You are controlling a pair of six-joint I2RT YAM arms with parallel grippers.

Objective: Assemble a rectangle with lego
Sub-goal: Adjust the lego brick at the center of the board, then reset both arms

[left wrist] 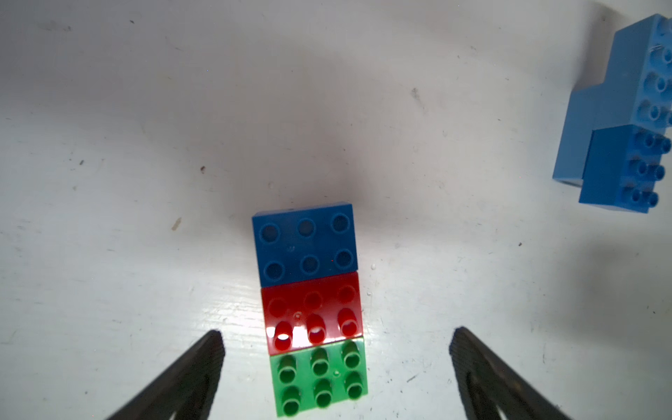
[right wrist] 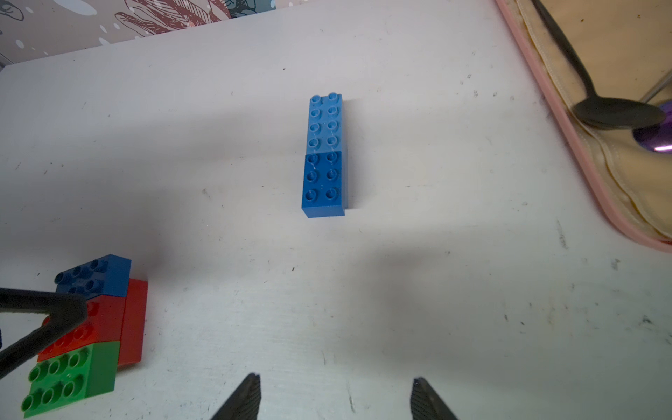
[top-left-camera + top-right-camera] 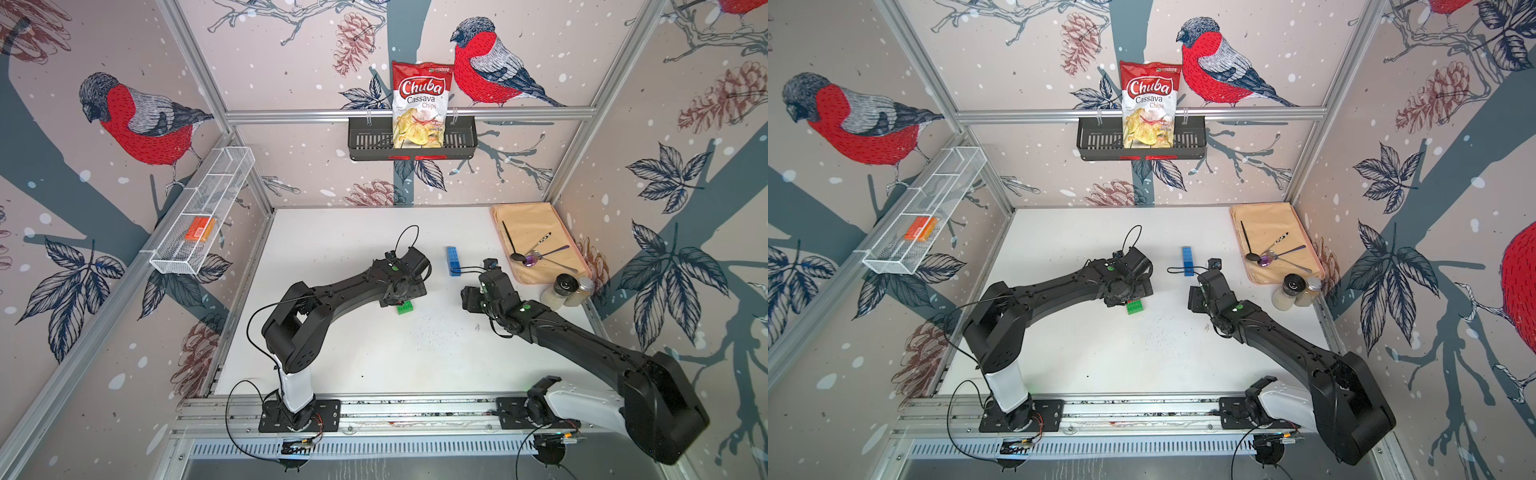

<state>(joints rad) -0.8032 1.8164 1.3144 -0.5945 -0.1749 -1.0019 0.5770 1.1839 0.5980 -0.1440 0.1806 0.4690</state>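
A lego row of a blue brick (image 1: 305, 247), a red brick (image 1: 312, 312) and a green brick (image 1: 320, 378) lies on the white table. My left gripper (image 1: 337, 336) hangs open just above it, a finger on each side of the red and green bricks, apart from both. In both top views only the green brick (image 3: 405, 308) (image 3: 1136, 307) shows under that gripper. A long bar of light and darker blue bricks (image 3: 454, 261) (image 2: 325, 156) lies farther back. My right gripper (image 2: 336, 385) is open over bare table, short of the bar, with nothing between its fingers.
A beige tray (image 3: 540, 220) with spoons sits at the back right, two shakers (image 3: 567, 291) at its near corner. A wire basket (image 3: 183, 257) on the left wall holds a flat orange piece (image 3: 199, 228). A chips bag (image 3: 419, 104) stands in the black back basket.
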